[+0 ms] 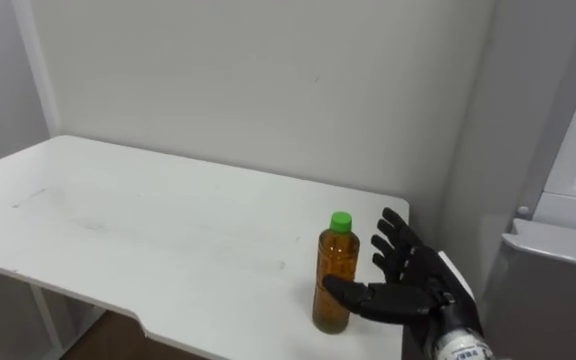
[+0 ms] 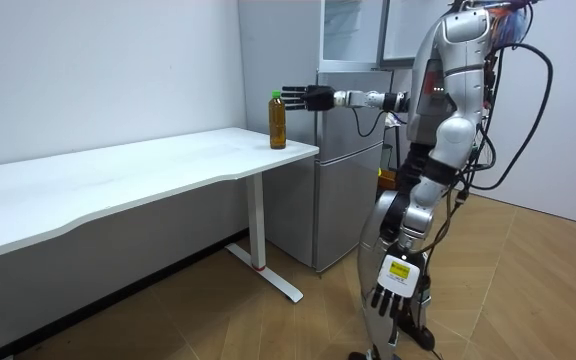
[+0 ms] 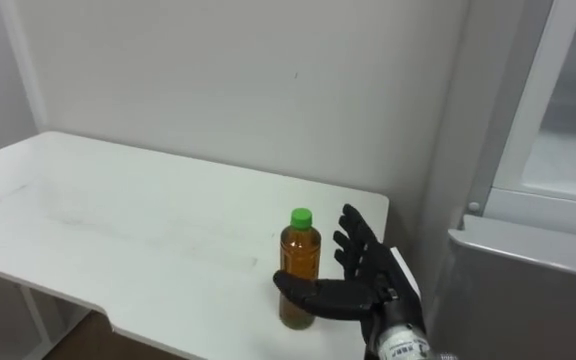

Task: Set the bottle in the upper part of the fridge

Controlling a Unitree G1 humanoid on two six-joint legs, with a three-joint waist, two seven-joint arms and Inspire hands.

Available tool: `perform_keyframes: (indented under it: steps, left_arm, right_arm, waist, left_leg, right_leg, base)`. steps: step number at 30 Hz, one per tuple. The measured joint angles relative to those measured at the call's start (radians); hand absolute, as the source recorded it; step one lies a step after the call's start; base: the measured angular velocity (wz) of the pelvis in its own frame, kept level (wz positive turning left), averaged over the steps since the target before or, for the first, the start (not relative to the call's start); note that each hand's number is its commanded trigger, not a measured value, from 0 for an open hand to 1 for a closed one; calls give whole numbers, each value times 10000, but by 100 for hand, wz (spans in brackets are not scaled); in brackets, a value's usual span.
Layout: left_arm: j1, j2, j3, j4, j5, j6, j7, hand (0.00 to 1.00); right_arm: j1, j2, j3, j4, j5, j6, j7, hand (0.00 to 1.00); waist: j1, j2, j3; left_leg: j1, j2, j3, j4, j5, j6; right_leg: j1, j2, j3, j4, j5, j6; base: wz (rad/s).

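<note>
A clear bottle (image 1: 336, 272) of amber liquid with a green cap stands upright near the right end of the white table (image 1: 148, 230). My right hand (image 1: 413, 285) is open just to the bottle's right, palm toward it. Its fingers are spread and straight, and its thumb reaches across in front of the bottle's lower part. No fingers are curled round the bottle. In the room view the bottle (image 2: 277, 120) stands at the table's corner with the right hand (image 2: 313, 97) stretched out to it. My left hand (image 2: 393, 292) hangs relaxed at my side.
The grey fridge (image 2: 353, 150) stands right beside the table's right end. Its upper compartment (image 2: 353, 30) is open and shows shelves. The fridge's lower door top (image 1: 558, 245) is close to my right arm. A white wall runs behind the table.
</note>
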State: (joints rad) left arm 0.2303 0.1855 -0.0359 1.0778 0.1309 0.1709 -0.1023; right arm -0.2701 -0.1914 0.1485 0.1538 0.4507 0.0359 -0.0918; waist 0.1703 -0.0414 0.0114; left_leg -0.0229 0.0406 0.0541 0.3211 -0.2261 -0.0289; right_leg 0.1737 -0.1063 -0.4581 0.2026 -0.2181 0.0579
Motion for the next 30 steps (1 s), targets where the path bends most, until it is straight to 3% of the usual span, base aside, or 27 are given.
perform_keyframes:
  steps: [5, 13, 21, 26, 30]
  left_arm:
    - [-28, 3, -173, -196, 6, 0, 1, 0]
    - [31, -2, -174, -246, 20, 55, 1, 0]
    - [6, -22, -158, -265, 45, 315, 1, 0]
    - [20, -81, -162, -349, 39, 540, 2, 0]
    - [61, -116, -191, -553, -26, 686, 5, 0]
  right_arm:
    - [-584, -56, 391, 807, -306, -3, -560, 0]
    - [-588, -68, 683, 1088, -1101, 3, -1484, 0]
    - [-590, -21, 683, 1181, -2160, 97, -2343, 0]
    - [-644, -12, 688, 1353, -2169, 310, -2700, 0]
    - [-663, -13, 704, 2004, -2159, 408, -2826, 0]
  waist:
    - [-3, -7, -8]
    - [71, -11, -7]
    - [279, -14, -10]
    - [343, -122, -82]
    - [380, -144, -78]
  left_leg:
    - [-24, -4, -51, -23, 5, -2]
    - [-54, -25, -146, -16, 6, -1]
    - [-76, -44, -197, -63, 11, -8]
    - [-169, -106, -319, -118, 133, -10]
    - [-190, -185, -442, -161, 215, 22]
  right_leg:
    - [26, 1, -59, 1, 0, 0]
    - [10, 6, -119, 1, 0, 0]
    - [-7, 8, -158, 1, -1, 2]
    - [-116, -13, -237, -4, -2, 3]
    - [-155, -74, -371, -2, -4, 7]
  base:
    - [2]
    - [3]
    - [2]
    - [7]
    - [11]
